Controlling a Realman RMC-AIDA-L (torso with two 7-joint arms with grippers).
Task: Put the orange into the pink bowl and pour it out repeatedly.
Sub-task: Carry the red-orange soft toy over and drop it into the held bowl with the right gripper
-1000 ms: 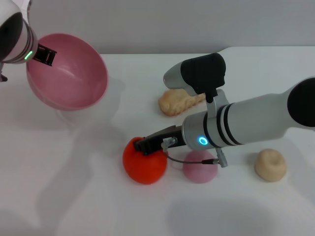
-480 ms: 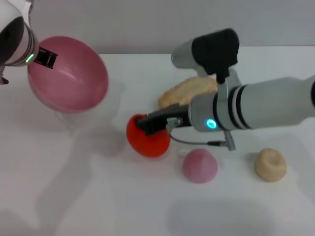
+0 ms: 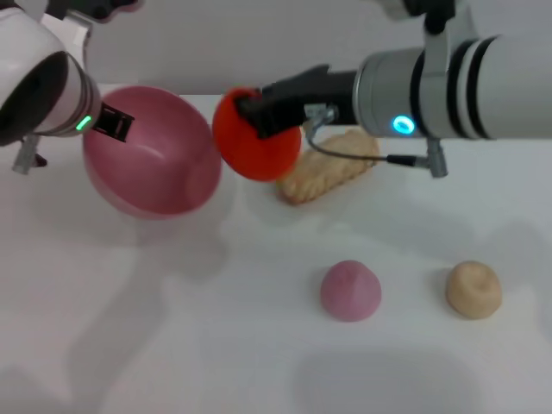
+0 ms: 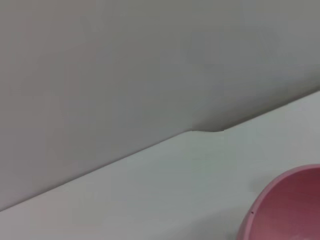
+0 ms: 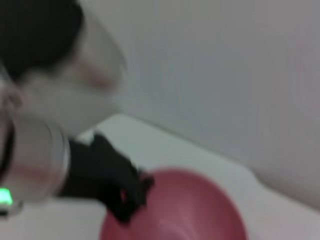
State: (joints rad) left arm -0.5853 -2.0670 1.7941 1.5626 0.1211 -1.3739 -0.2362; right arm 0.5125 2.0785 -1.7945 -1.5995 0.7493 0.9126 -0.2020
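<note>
My right gripper [image 3: 250, 112] is shut on the orange [image 3: 259, 142], a bright red-orange lumpy ball, and holds it in the air just right of the pink bowl's rim. My left gripper [image 3: 110, 123] is shut on the rim of the pink bowl [image 3: 159, 164] and holds it tilted above the table at the left. The bowl is empty. The bowl's edge shows in the left wrist view [image 4: 290, 205]. In the right wrist view the bowl [image 5: 190, 210] and the left gripper [image 5: 125, 192] on its rim show.
A beige elongated bread-like lump [image 3: 332, 172] lies behind the orange. A small pink dome-shaped lump [image 3: 350, 291] and a beige round lump [image 3: 473, 290] sit on the white table [image 3: 172, 328] at the front right.
My right gripper lifted the orange off the table and carried it up and back towards the bowl. My left arm shifted the bowl to the right, towards the orange.
</note>
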